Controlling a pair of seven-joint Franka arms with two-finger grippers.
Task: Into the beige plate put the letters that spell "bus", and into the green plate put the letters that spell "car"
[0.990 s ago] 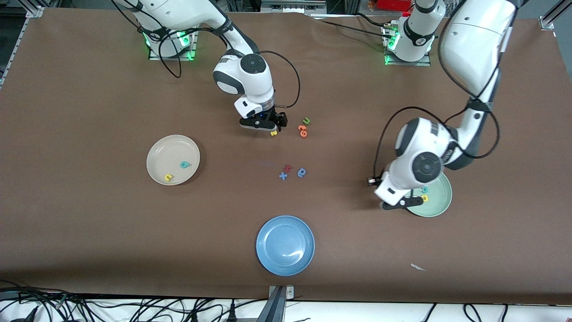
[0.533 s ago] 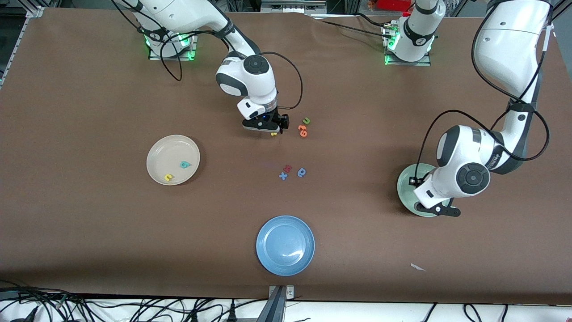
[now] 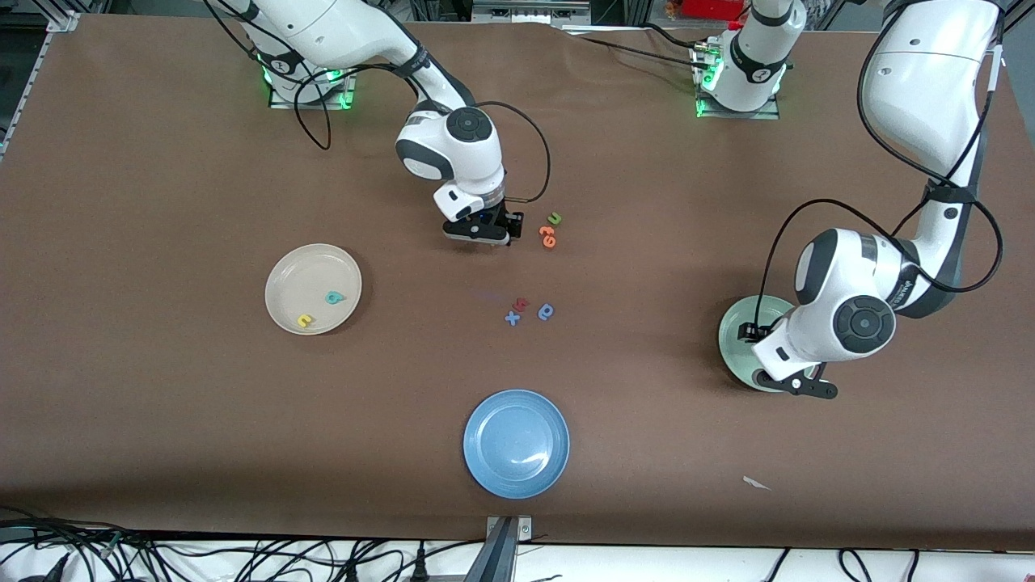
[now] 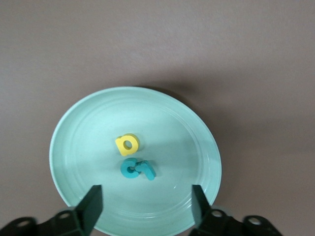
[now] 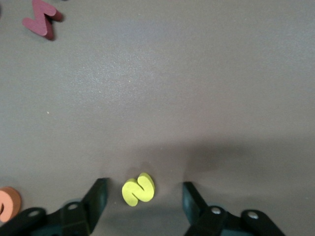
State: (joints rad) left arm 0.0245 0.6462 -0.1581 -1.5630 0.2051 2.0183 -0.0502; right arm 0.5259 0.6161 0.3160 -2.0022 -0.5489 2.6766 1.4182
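We see the right hand [image 5: 142,196] low over the brown surface [image 3: 162,162] in the upper middle of the front view, its fingers [image 5: 96,196] spread with the yellow "s" [image 5: 138,189] lying flat between them, touching neither. The beige plate [image 3: 285,279], at middle left of that view, holds the teal "b" [image 3: 333,297] and the yellow "u" [image 3: 304,321]. The left hand [image 4: 146,204] hangs over the green plate [image 4: 78,128] at the right of the front view, fingers spread and holding nothing; just past its fingertips, the yellow "a" [image 4: 127,144], the teal "c" [image 4: 129,168] and the teal "r" [image 4: 146,169] lie together in the plate's middle.
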